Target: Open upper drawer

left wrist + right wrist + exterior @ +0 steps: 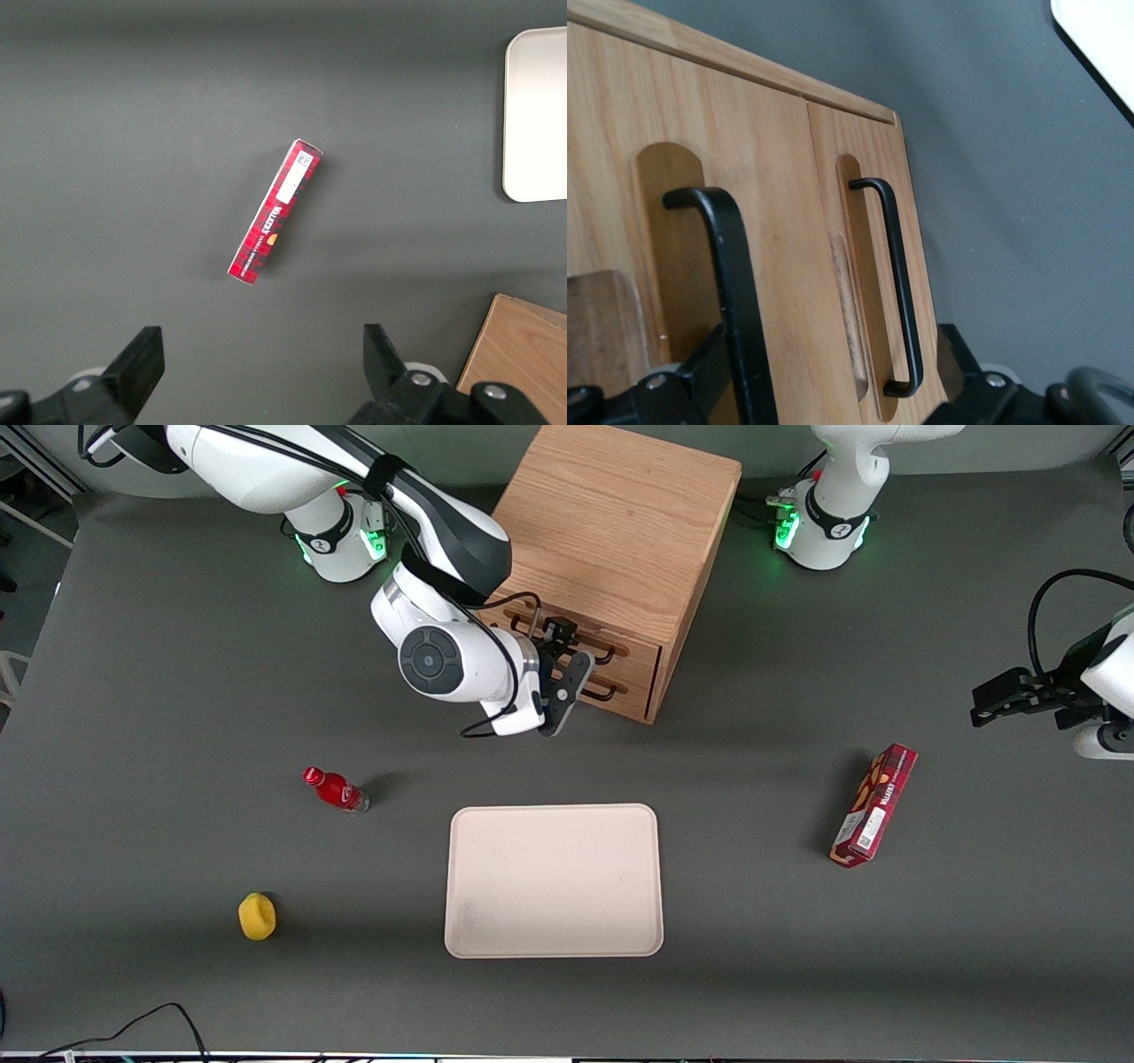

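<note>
Yellow object (257,916) far off; gripper (560,640) at upper drawer (580,646) handle.

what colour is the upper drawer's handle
Black, on the upper drawer; clearest in the right wrist view, end effector at it.

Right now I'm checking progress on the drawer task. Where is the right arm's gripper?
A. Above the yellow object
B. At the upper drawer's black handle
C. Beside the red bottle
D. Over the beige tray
B: the gripper sits at the front of the cabinet, a finger on either side of the upper drawer's black handle.
</note>
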